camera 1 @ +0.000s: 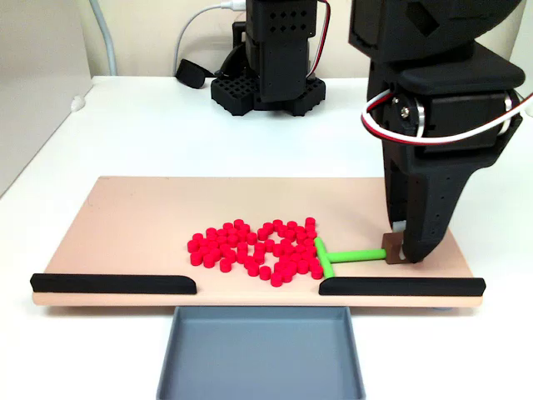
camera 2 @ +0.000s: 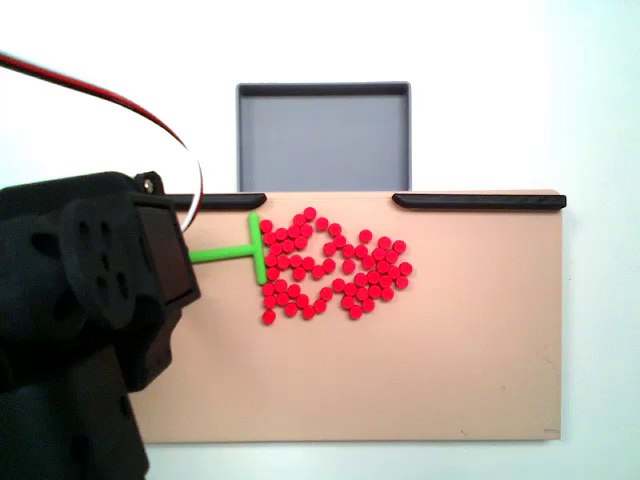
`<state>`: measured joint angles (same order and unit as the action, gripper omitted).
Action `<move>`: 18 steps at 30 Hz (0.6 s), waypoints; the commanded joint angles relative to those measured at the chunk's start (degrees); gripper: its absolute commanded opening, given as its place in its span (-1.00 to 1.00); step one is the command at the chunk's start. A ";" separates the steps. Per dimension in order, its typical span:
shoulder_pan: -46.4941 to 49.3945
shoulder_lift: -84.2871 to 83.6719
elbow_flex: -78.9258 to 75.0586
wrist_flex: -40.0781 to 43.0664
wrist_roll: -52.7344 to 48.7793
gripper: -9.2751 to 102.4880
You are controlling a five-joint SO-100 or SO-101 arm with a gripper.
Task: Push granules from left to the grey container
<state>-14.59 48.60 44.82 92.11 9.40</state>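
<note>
Dozens of light, loose granules (camera 1: 254,248) at frame centre will scatter; the gripper (camera 1: 398,250) clenches the stiff green stick (camera 1: 354,256) by its far end

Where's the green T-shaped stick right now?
In both fixed views, the green T-shaped stick lies on the tan board, crossbar against the granules, stem held at the end effector.
</note>
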 commanded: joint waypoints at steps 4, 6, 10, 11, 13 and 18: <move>1.14 0.53 -1.85 0.18 -1.76 -0.84; 1.32 0.53 -1.85 0.18 -2.20 -0.84; 1.67 0.53 -1.85 0.26 -3.16 -0.84; 1.67 0.62 -1.85 0.26 -3.43 -0.84; 1.85 0.62 -1.85 0.26 -3.96 -0.84; 2.20 0.70 -1.67 0.26 -5.54 -0.84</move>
<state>-13.10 48.60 44.82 92.11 4.92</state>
